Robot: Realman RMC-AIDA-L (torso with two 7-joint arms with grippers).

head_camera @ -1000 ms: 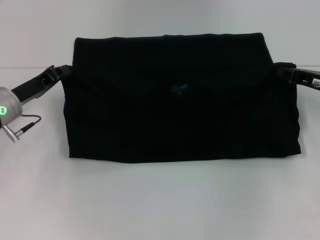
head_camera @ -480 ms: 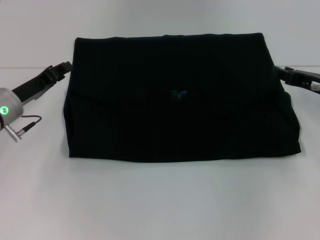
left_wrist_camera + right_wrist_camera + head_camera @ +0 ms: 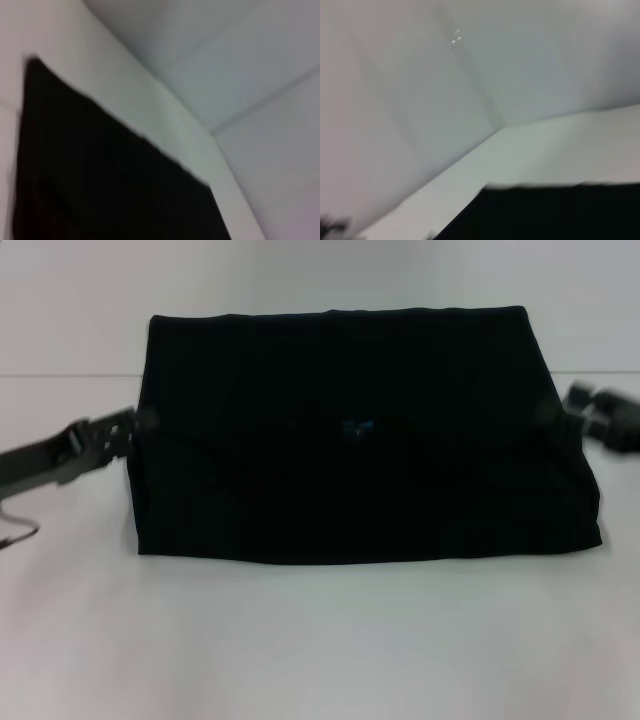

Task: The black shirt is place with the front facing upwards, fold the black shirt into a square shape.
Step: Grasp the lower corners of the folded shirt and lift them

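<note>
Low on the robot's left, the left gripper (image 3: 128, 430) sat at the left edge of the black shirt (image 3: 360, 440), about halfway along that side, with its arm reaching in from the left border of the head view. Its fingertips met the dark cloth there, but motion blur and the black-on-black overlap hid whether they were spread or closed, so that could not be told; they were not gripping the fabric. Across the garment, the right gripper (image 3: 560, 415) stood at the shirt's right edge at a similar height, its tip touching or just beside the cloth; it was spread.

Between the two, the black shirt lay flat on the white table (image 3: 320, 640) as a wide folded rectangle, its far edge straight and its near edge slightly bowed. A small blue neck label (image 3: 356, 427) showed near the middle of the top layer.

From the left wrist, the shirt (image 3: 100, 180) appeared as a dark slab with one corner against the pale table; from the right wrist, a dark strip of the shirt (image 3: 545, 212) was visible.
</note>
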